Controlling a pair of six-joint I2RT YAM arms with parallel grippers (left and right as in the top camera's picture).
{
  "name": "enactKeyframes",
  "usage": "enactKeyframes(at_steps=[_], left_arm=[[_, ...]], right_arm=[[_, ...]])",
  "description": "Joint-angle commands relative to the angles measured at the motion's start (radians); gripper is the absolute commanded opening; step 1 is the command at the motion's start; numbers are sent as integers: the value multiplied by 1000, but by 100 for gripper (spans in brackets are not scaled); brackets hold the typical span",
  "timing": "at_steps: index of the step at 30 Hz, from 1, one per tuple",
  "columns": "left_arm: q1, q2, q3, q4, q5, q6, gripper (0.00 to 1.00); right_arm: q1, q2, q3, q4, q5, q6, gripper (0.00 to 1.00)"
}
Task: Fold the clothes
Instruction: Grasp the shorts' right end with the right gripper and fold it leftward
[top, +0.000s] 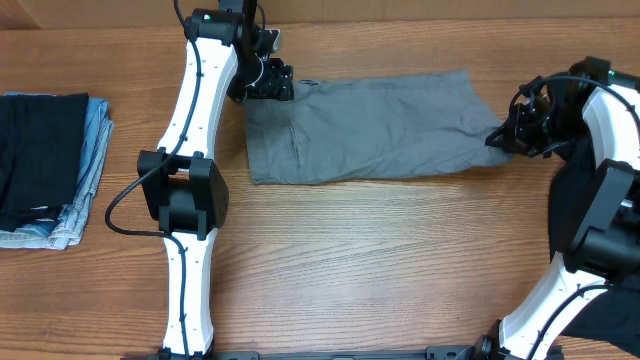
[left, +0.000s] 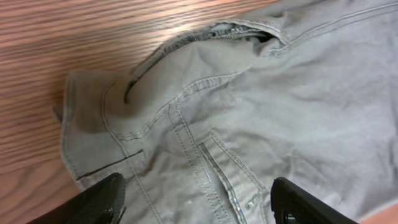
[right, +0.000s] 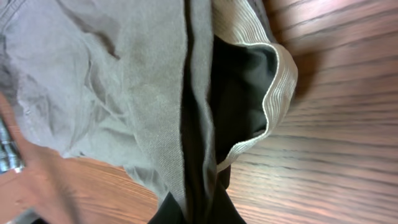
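Observation:
A mid-grey garment (top: 370, 125) of the clothes lies flat and wrinkled across the far middle of the table. My left gripper (top: 270, 82) hovers over its left top corner. In the left wrist view the left gripper (left: 199, 208) is open, its fingers (left: 102, 199) wide apart above the seams and pocket of the grey fabric (left: 280, 106). My right gripper (top: 505, 137) is at the garment's right edge. The right wrist view shows the right gripper (right: 198, 208) shut on a pinched fold of grey cloth (right: 124, 81) beside a pale ribbed hem (right: 277, 87).
A folded stack of dark and denim clothes (top: 45, 165) sits at the left edge of the table. A large black garment (top: 566, 195) lies at the right under my right arm. Bare wooden tabletop (top: 380, 260) stretches in front of the grey garment.

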Motion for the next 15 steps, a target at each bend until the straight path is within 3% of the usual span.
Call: enactKeyframes(at_steps=[1, 7, 15], left_arm=[[9, -1, 33, -3, 106, -30, 77], [10, -1, 113, -43, 151, -37, 77], [12, -3, 137, -55, 150, -35, 78]], right_arm=[[5, 0, 76, -22, 59, -3, 4], [78, 0, 216, -111, 74, -58, 4], [448, 1, 223, -90, 357, -60, 4]])
